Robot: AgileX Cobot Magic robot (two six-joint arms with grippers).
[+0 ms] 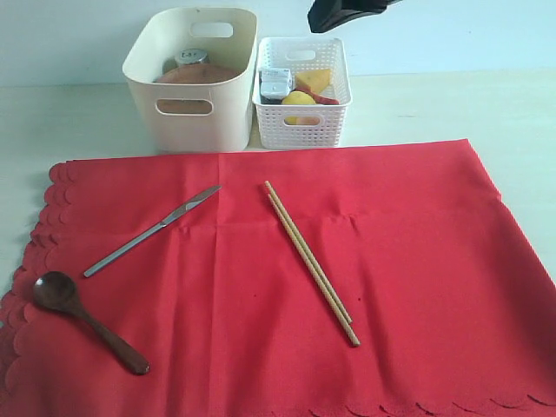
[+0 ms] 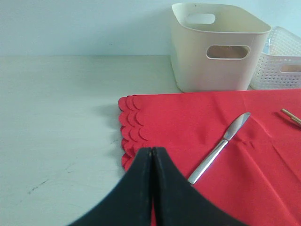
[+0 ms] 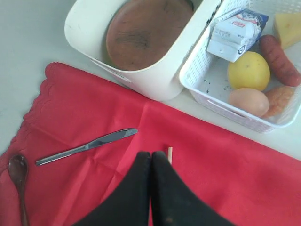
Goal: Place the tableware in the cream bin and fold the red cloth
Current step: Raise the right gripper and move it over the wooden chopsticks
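Knife [image 1: 152, 231] lies diagonally, blade toward bin [image 1: 193, 132].

Pale table [image 1: 69, 122], red cloth [image 1: 391, 261] spread flat, cream bin [image 1: 208, 130], white basket [image 1: 300, 126] seemingly touching it

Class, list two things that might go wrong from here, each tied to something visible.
1. The knife, spoon and chopsticks lie on the red cloth; folding it now would likely trap or spill them.
2. They lie flat on soft fabric, so a grasp may pinch cloth too and drag it.

Lattice basket [image 1: 300, 122] holds milk carton [image 3: 233, 33], lemon [image 3: 248, 70], egg [image 3: 248, 101], sausage [image 3: 278, 59], cheese [image 3: 288, 28].
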